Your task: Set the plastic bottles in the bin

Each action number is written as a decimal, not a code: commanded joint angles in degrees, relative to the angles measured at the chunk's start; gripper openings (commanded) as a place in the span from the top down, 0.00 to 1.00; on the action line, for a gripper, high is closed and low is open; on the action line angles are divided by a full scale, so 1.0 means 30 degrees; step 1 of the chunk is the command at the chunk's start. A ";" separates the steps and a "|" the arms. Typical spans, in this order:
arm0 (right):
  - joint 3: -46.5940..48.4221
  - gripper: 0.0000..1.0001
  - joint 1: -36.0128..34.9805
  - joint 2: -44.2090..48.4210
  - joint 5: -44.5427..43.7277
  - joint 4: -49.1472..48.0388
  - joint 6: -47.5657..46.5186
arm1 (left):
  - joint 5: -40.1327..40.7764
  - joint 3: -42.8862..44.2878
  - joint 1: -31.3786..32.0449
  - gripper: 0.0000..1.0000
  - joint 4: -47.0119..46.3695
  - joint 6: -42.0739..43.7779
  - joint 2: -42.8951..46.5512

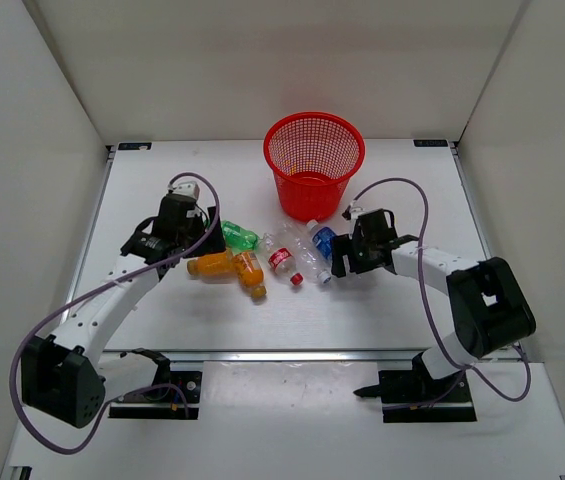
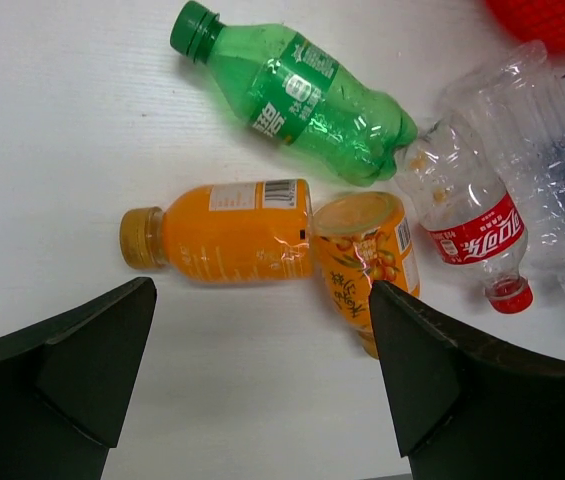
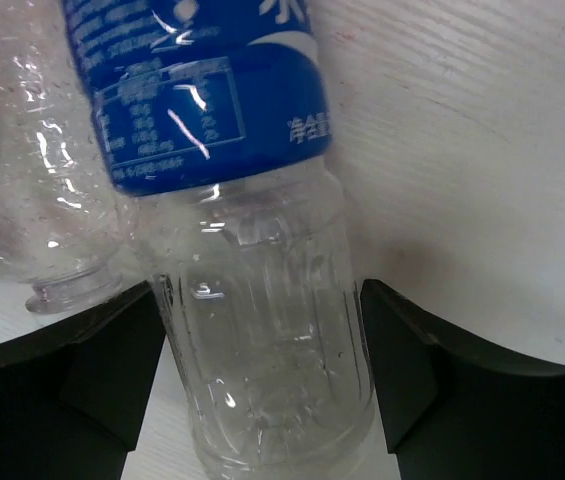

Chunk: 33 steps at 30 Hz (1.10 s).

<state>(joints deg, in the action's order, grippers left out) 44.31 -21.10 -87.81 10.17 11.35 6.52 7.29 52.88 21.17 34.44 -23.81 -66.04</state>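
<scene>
Over at the right gripper [image 1: 344, 257]: blue-label bottle [image 3: 252, 350] between spread jaws
Long axis crosses the closing line. Left gripper [image 2: 262, 292], spread too, hangs over 2 orange bottles [image 2: 227, 243].

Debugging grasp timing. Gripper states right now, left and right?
Left gripper: open, empty, over the orange-capped orange bottle.
Right gripper: open, fingers either side of the blue-label clear bottle.
</scene>
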 commanded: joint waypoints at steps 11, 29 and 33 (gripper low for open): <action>-0.1060 0.71 -0.0316 0.3603 -0.0957 -0.0625 -0.1528 | 0.0557 -0.0342 -0.0523 0.02 0.0269 -0.0058 0.0742; 0.5993 0.99 -0.4803 0.7625 0.1209 0.4717 -0.4834 | 0.1497 0.1970 -0.0904 0.01 0.0477 0.0908 -0.3032; 1.0265 0.98 -0.2611 0.4846 0.0889 0.3046 -0.5719 | 0.1347 0.2528 -0.1199 0.02 0.0212 -0.0030 -0.3533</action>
<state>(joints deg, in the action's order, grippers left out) 67.24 -33.39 -69.01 13.98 26.92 -6.81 10.15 57.32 17.80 35.77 -22.87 -77.21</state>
